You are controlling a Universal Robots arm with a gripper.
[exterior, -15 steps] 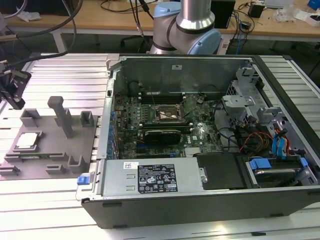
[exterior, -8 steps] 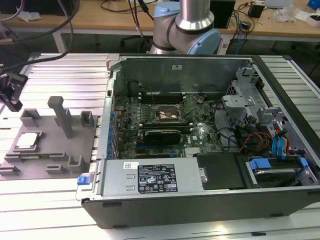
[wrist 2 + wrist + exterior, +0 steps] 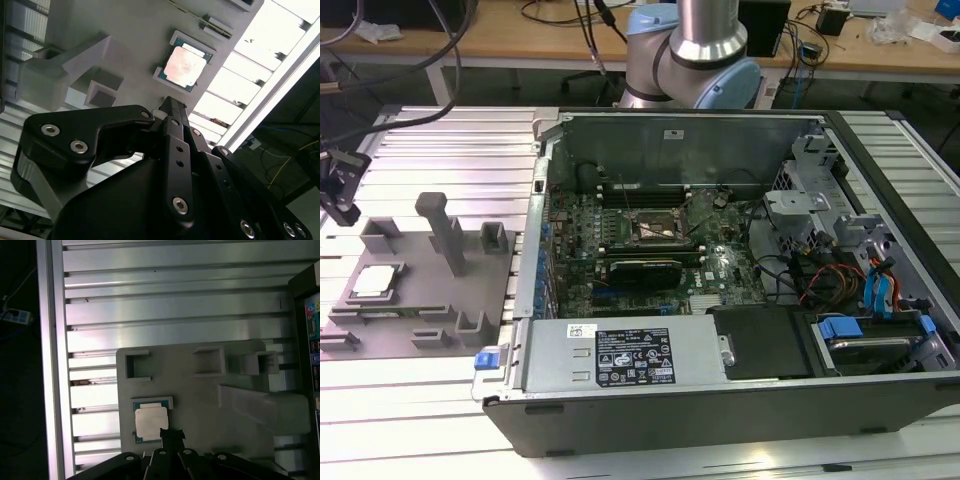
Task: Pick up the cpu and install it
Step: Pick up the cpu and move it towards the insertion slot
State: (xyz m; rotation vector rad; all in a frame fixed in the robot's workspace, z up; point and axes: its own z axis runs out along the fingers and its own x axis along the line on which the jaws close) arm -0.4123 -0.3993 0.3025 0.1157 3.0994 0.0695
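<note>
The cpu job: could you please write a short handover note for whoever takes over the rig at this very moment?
Gripper: hovers over the grey fixture tray, its tip well above the cpu, and carries nothing.
Cpu: lies flat in its pocket of the tray, on the exterior view's left, outside the computer case.
Socket: on the motherboard inside the open case; the cpu is not in it.
Done: nothing beyond the gripper standing over the tray.
Left: the pick-up and the install.
</note>
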